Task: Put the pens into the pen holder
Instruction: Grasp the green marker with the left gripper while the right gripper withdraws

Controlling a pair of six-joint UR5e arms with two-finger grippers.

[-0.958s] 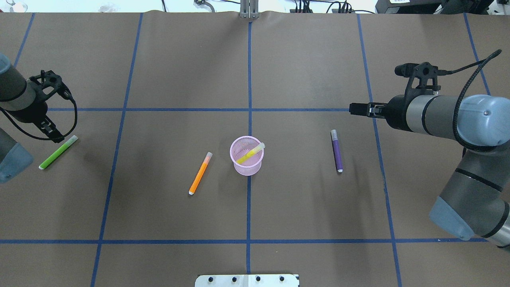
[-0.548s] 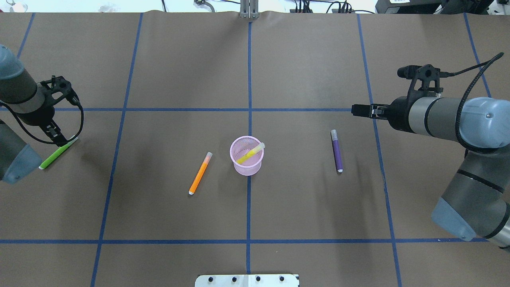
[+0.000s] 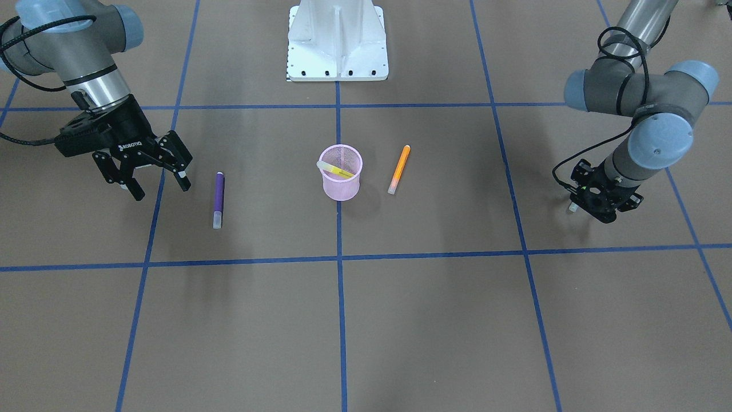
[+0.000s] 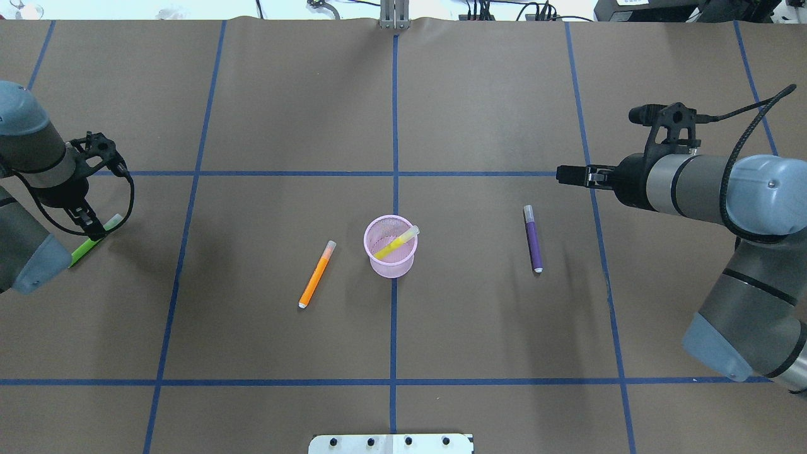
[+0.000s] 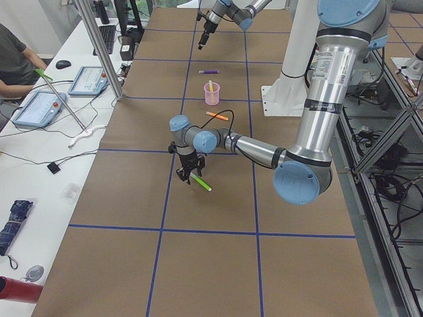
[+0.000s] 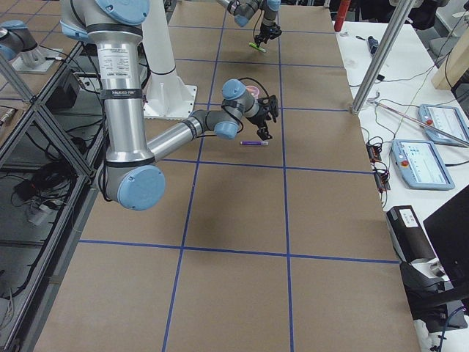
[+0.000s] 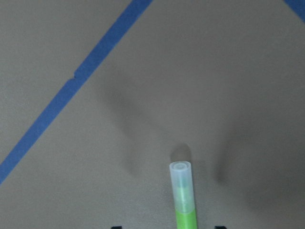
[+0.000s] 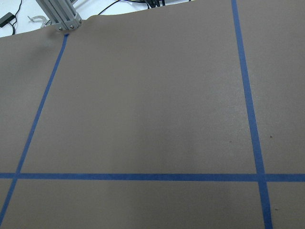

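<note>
1. The worktop (image 4: 479, 94) carries the right tool (image 3: 161, 191), hanging spread and empty near the purple pen (image 4: 533, 239).
2. The pen holder (image 4: 391, 265) stands at centre and contains the yellow pen (image 4: 396, 243).
3. The green pen (image 4: 81, 252) lies diagonally beneath the left tool (image 4: 94, 228), whose fingers straddle it without gripping. A second ago that tool stood higher.

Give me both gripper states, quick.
Left gripper: open, fingers straddling the slim green pen with a pale translucent cap.
Right gripper: open, empty.
</note>
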